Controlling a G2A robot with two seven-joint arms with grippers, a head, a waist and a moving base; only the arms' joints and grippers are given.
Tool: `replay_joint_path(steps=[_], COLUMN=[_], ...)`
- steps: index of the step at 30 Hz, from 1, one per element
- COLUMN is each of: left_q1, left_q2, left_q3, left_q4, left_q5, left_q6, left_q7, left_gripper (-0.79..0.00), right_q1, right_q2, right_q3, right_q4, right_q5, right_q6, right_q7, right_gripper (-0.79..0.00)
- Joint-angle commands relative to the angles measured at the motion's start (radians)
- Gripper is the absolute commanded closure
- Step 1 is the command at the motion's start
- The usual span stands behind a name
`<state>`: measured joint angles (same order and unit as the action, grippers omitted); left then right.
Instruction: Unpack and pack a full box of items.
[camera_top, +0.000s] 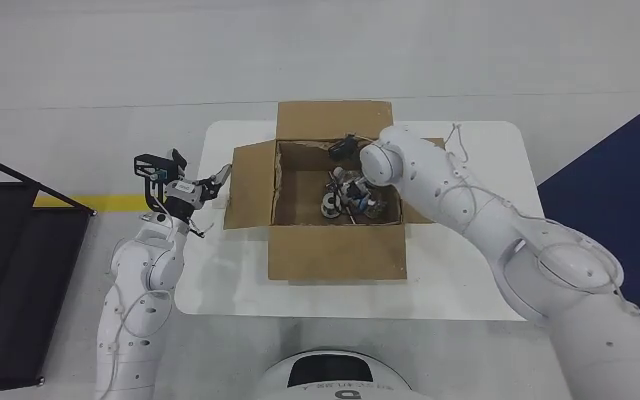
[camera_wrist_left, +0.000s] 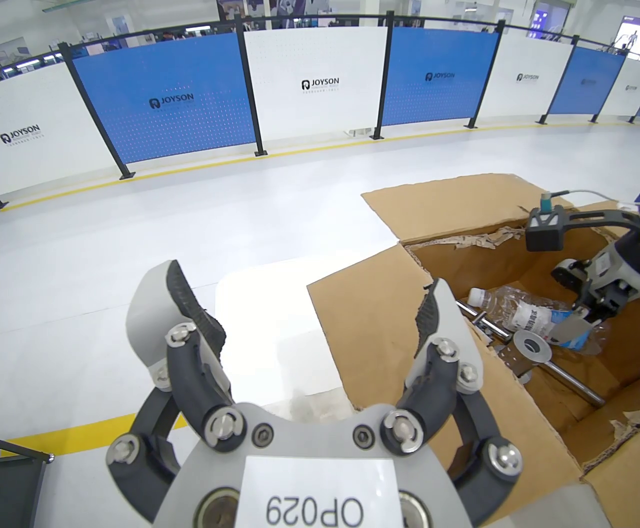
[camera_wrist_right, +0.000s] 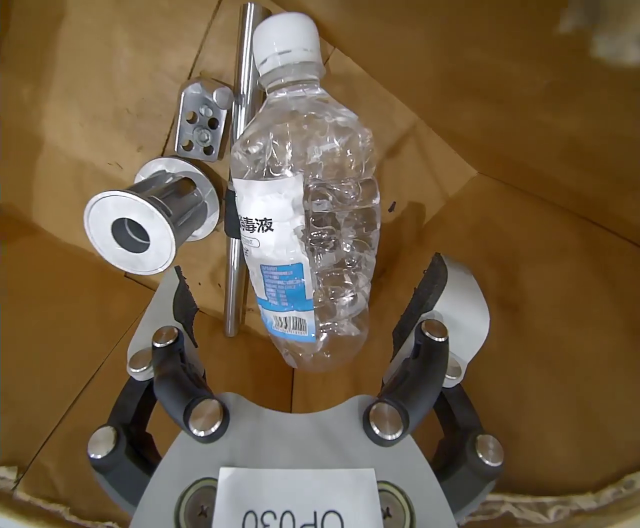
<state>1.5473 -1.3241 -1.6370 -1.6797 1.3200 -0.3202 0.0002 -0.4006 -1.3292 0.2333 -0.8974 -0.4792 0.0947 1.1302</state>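
Four items lie on the floor of the open cardboard box: a clear plastic bottle with a white cap, a steel rod running along the bottle's side, a flanged metal sleeve on its side just beside the rod, and a small drilled plate. My right claw is down inside the box, spread wide. The bottle's base end sits between its jaws, but nothing is pinched. I read this as lining up across the bottle's width, since it is the bulkiest piece. My left claw is also spread and empty, above the desk just outside the box's left flap, probably to leave the right arm room. I judge the unpacking barely begun.
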Motion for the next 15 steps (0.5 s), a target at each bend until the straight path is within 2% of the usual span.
replay_joint_path(steps=[1, 5, 8, 9, 10, 11, 15], left_q1=[0.000, 0.000, 0.000, 0.000, 0.000, 0.000, 0.000], left_q2=[0.000, 0.000, 0.000, 0.000, 0.000, 0.000, 0.000], left_q3=[0.000, 0.000, 0.000, 0.000, 0.000, 0.000, 0.000], left_q4=[0.000, 0.000, 0.000, 0.000, 0.000, 0.000, 0.000], left_q5=[0.000, 0.000, 0.000, 0.000, 0.000, 0.000, 0.000], left_q6=[0.000, 0.000, 0.000, 0.000, 0.000, 0.000, 0.000], left_q7=[0.000, 0.000, 0.000, 0.000, 0.000, 0.000, 0.000], left_gripper=[-0.785, -0.785, -0.785, -0.785, -0.785, -0.785, -0.785], right_q1=[-0.001, 0.002, 0.003, 0.002, 0.001, 0.001, 0.002], right_q2=[-0.017, -0.044, -0.063, -0.070, -0.076, -0.083, -0.109], right_q3=[-0.005, -0.005, -0.005, -0.005, -0.006, -0.006, -0.003], right_q4=[0.032, 0.089, 0.124, 0.136, 0.148, 0.160, 0.211], right_q5=[-0.013, -0.022, -0.027, -0.030, -0.033, -0.034, -0.033], right_q6=[0.000, -0.019, -0.040, -0.046, -0.052, -0.058, -0.088], right_q7=[-0.001, 0.004, 0.010, 0.011, 0.011, 0.012, 0.016], right_gripper=[-0.745, -0.662, -0.631, -0.588, -0.456, -0.385, -0.351])
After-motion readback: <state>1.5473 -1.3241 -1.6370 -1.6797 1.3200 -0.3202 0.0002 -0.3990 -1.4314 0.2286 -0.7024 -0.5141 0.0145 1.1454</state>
